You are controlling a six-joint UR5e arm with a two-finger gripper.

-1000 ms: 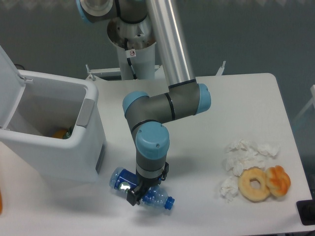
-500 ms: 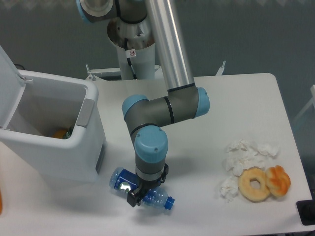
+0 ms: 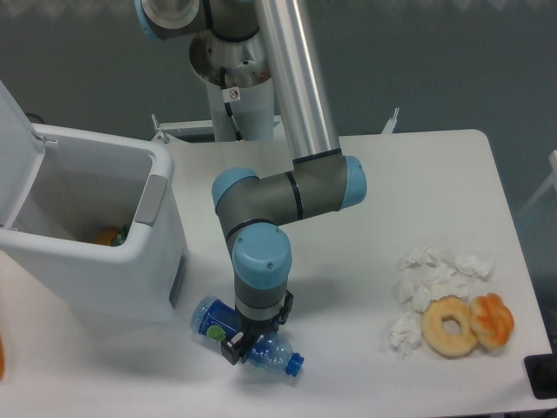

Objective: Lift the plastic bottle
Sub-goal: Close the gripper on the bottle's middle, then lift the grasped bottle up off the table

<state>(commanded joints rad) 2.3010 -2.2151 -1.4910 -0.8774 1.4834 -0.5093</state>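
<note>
The plastic bottle (image 3: pixel 272 355) lies on its side on the white table (image 3: pixel 365 192) near the front edge, blue cap toward the right, its clear blue-tinted base toward the bin. My gripper (image 3: pixel 244 346) points straight down over the bottle's middle, with its dark fingers straddling the labelled part. It appears shut on the bottle, though the wrist hides most of the fingers and the label. The bottle seems to rest on the table.
A white open bin (image 3: pixel 130 287) stands just left of the bottle, with an orange item (image 3: pixel 106 237) inside. Crumpled tissues (image 3: pixel 435 274), a donut (image 3: pixel 450 326) and a pastry (image 3: pixel 493 319) lie at the front right. A black object (image 3: pixel 541 376) sits at the right corner.
The arm and gripper have lowered slightly, with only a very small shift left. The bottle has shifted a little left with them.
</note>
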